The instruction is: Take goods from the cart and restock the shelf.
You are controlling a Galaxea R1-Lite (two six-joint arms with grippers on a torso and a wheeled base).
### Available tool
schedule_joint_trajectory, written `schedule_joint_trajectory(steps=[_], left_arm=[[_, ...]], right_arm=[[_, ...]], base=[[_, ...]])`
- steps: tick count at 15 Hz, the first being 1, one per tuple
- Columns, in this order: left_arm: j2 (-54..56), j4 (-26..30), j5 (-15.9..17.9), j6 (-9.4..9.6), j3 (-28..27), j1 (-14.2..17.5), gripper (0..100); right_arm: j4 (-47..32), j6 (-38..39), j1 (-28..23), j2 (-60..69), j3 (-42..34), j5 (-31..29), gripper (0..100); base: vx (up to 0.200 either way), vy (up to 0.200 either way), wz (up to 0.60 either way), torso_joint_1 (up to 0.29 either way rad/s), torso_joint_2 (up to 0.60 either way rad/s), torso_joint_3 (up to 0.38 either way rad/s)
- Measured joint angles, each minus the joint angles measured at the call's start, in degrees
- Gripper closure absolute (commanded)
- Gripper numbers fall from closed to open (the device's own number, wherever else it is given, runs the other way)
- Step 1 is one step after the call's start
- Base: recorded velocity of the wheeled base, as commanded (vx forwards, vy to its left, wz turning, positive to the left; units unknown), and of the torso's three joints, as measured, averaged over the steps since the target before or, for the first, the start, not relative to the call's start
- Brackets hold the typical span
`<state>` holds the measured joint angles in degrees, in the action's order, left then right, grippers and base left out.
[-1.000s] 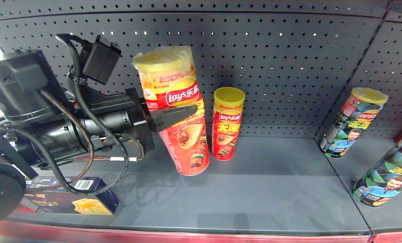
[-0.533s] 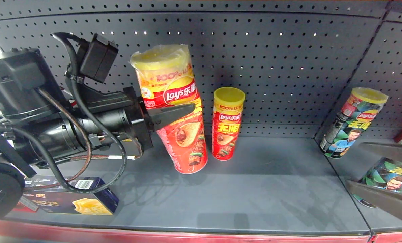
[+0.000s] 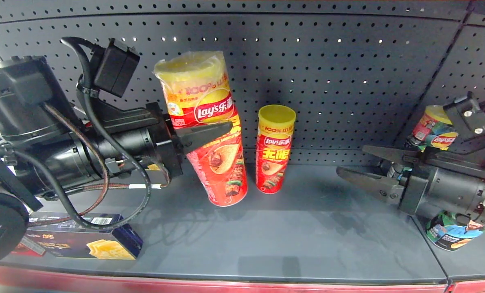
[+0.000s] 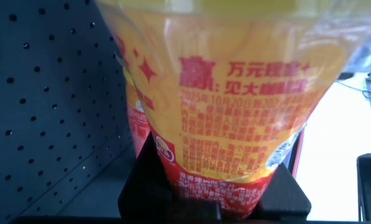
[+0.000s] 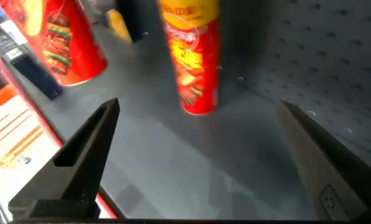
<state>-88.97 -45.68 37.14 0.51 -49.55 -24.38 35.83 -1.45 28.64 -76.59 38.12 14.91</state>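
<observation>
Grey shelf [image 3: 315, 236] w/ pegboard back [image 3: 340, 69], red lip [image 3: 226, 285].

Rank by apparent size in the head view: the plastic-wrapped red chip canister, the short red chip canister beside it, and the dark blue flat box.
1. The plastic-wrapped red chip canister, clearly largest.
2-3. The short red chip canister and the dark blue flat box: unsure, since the box lies nearer the camera and is partly hidden.
</observation>
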Motion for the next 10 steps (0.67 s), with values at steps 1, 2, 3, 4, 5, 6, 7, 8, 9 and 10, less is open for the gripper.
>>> schedule_joint_trajectory(steps=[1,2,3,4,5,6,7,8,9,10], left_arm=[[0.00,-0.11,0.00,0.02,0.02,0.02,100],[0.00,-0.05,0.02,0.02,0.02,0.00,100],[0.00,0.05,0.02,0.02,0.02,0.02,100],[0.00,0.11,0.02,0.02,0.17,0.05,100],[-0.01,0.17,0.02,0.02,0.30,0.07,100],[-0.01,0.16,0.02,0.02,0.39,0.11,100],[-0.04,0.16,0.05,0.00,0.44,0.11,100],[-0.11,0.16,0.05,0.02,0.44,0.16,100],[-0.17,0.16,0.11,0.00,0.35,0.16,100],[-0.26,0.16,0.13,-0.05,0.20,0.11,100]], right_arm=[[0.84,-0.43,-0.44,-1.38,0.35,-0.13,0],[1.89,-0.90,-0.61,-3.12,0.85,-1.08,0],[3.23,-1.33,-0.83,-5.29,1.54,-1.91,0],[4.77,-1.58,-0.99,-7.47,2.32,-2.07,0],[6.11,-1.78,-1.18,-9.62,3.30,-1.45,0],[7.50,-1.85,-1.38,-11.97,4.68,0.52,0],[8.78,-1.96,-1.52,-14.01,6.39,2.88,0],[9.69,-2.32,-1.79,-15.93,7.96,5.78,0],[11.22,-3.19,-2.12,-17.86,9.47,11.50,0],[13.28,-4.51,-2.71,-19.80,10.47,16.20,0]], base=[[0.000,0.000,0.00,0.000,0.00,0.000],[0.000,0.000,0.00,0.000,0.00,0.000],[0.000,0.000,0.00,0.000,0.00,0.000],[0.000,0.000,0.00,0.000,0.00,0.000],[0.000,0.000,0.00,0.000,0.00,0.000],[0.000,0.000,0.00,0.000,0.00,0.000],[0.000,0.000,0.00,0.000,0.00,0.000],[0.000,0.000,0.00,0.000,0.00,0.000],[0.000,0.000,0.00,0.000,0.00,0.000],[0.000,0.000,0.00,0.000,0.00,0.000]])
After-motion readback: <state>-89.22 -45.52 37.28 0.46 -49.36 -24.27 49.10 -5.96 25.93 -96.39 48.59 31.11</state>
